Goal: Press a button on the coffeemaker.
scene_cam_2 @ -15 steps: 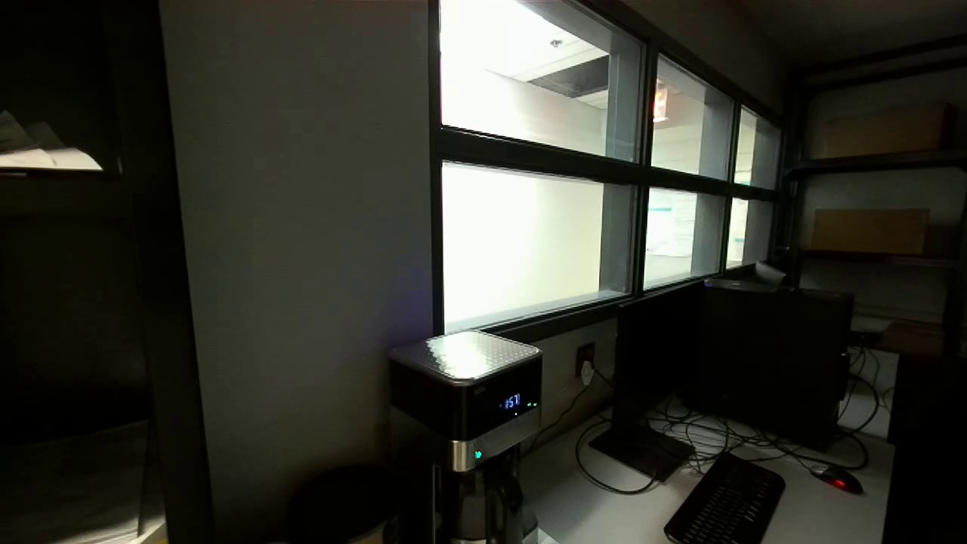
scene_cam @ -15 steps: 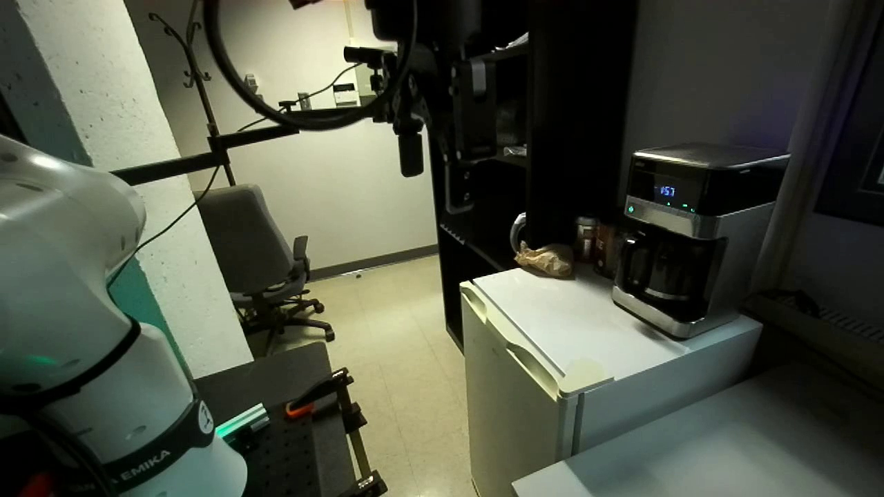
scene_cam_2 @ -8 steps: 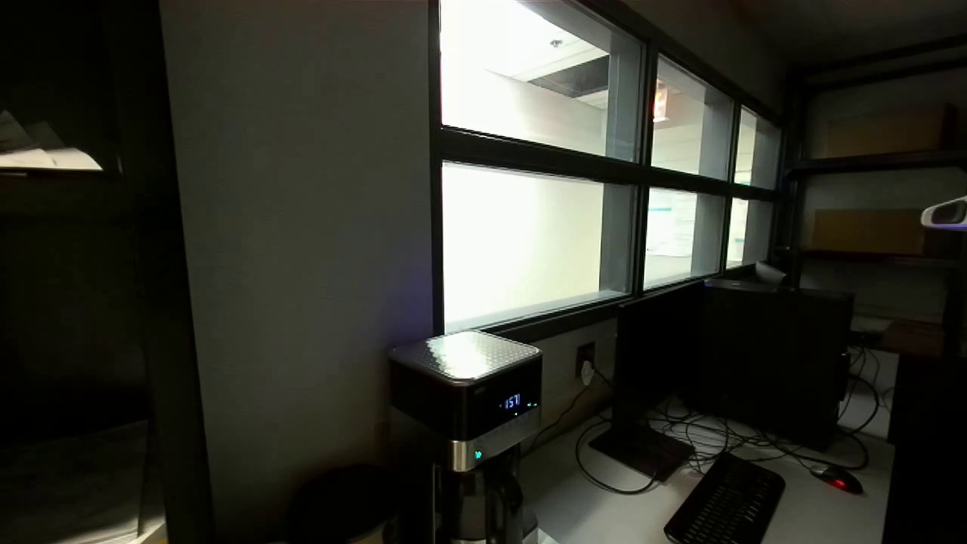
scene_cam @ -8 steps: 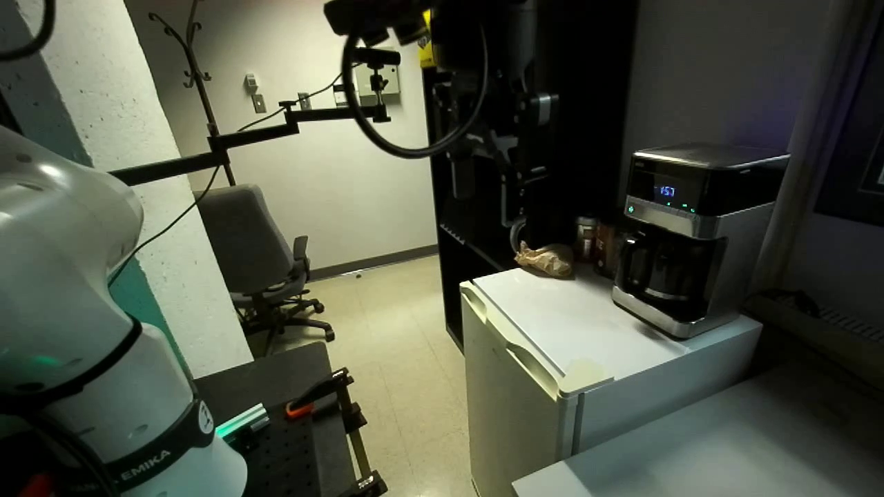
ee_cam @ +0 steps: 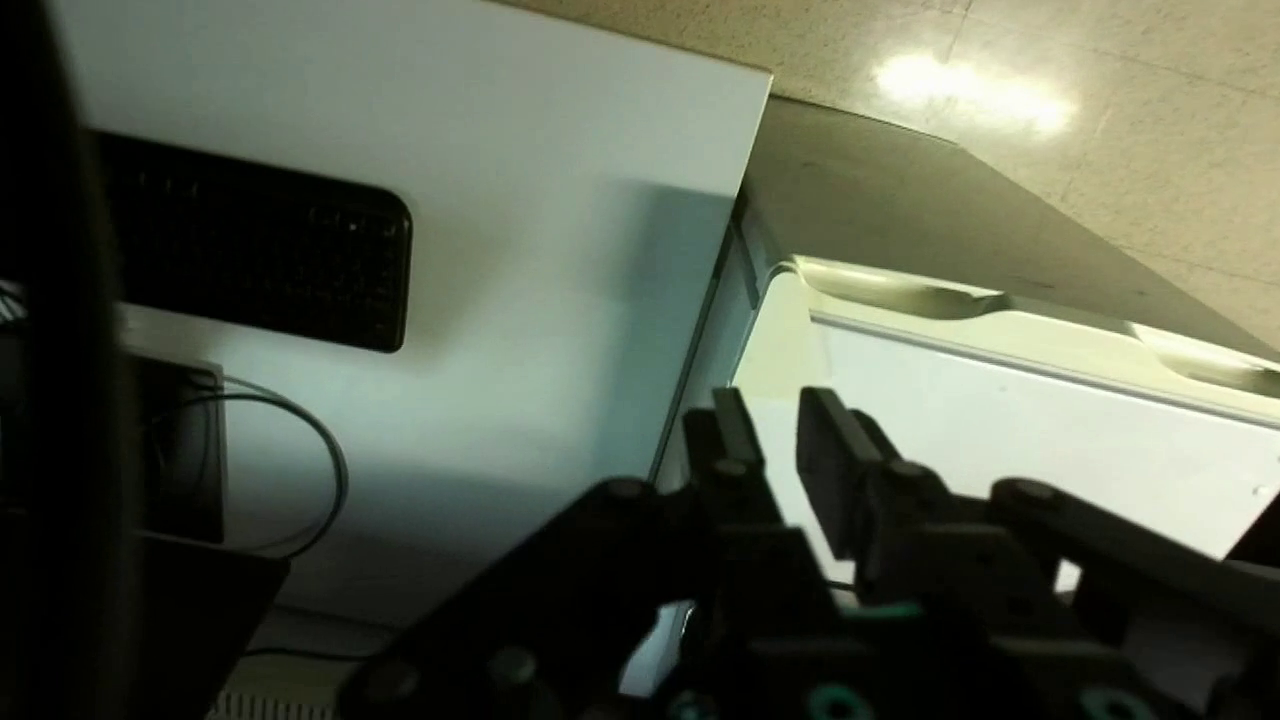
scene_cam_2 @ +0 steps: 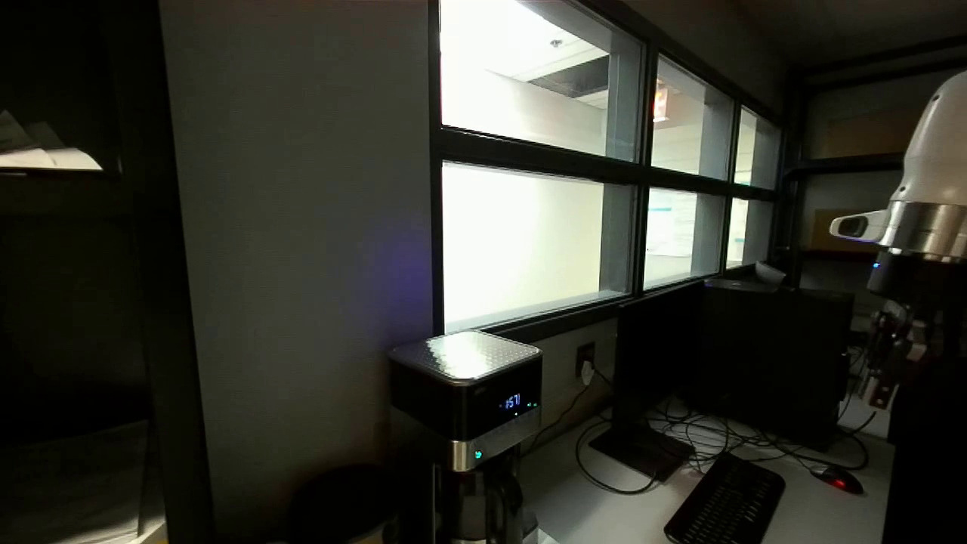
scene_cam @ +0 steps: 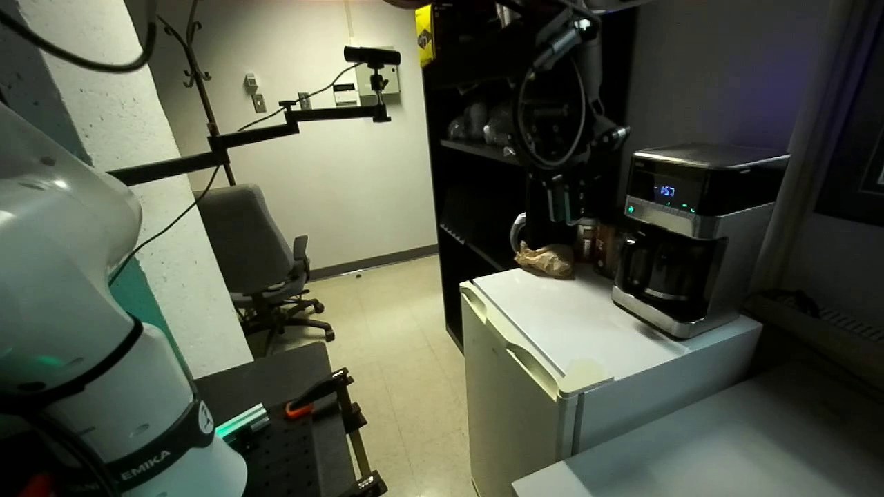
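The silver-and-black coffeemaker stands upright on the white cabinet, its dark carafe below the front panel. A blue clock display glows on that panel, and a green-lit button shows on the silver strip beneath it, in both exterior views. My gripper hangs in the air left of the machine, apart from it, pointing down. In the wrist view the gripper is over the cabinet's edge. A narrow gap with nothing in it separates its fingers. The coffeemaker cannot be made out in the wrist view.
The white cabinet top bears a crumpled paper bag and a jar behind my gripper. A black shelf rises at the back. The adjoining desk holds a keyboard, monitor and cables.
My arm has swung toward the coffeemaker and turned at the wrist, coming into an exterior view from its right edge. The jaws stand nearer together than before. The coffeemaker has not moved.
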Controlling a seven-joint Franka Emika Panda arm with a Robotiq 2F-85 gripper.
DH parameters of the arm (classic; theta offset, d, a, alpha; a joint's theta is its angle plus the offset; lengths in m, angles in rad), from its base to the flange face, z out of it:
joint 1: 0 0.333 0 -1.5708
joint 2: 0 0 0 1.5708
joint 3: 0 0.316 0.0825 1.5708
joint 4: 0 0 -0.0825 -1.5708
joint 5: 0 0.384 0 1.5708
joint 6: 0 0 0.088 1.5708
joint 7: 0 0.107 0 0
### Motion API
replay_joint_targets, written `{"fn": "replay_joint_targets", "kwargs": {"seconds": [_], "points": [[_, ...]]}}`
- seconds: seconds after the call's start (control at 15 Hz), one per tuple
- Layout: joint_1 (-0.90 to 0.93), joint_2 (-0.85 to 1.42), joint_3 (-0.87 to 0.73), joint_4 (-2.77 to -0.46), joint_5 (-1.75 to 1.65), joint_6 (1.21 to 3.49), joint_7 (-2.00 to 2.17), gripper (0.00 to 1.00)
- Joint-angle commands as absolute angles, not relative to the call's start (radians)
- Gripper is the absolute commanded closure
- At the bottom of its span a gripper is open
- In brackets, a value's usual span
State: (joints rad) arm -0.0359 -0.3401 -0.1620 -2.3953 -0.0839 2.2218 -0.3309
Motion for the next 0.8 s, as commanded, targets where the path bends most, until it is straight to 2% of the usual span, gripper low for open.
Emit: {"fn": "replay_joint_targets", "kwargs": {"seconds": [0.0,0.73], "points": [[-0.044,-0.233,-0.114,-2.341,-0.162,2.345,-0.302,1.0],[-0.046,0.019,-0.031,-2.219,-0.518,2.708,-0.184,1.0]]}}
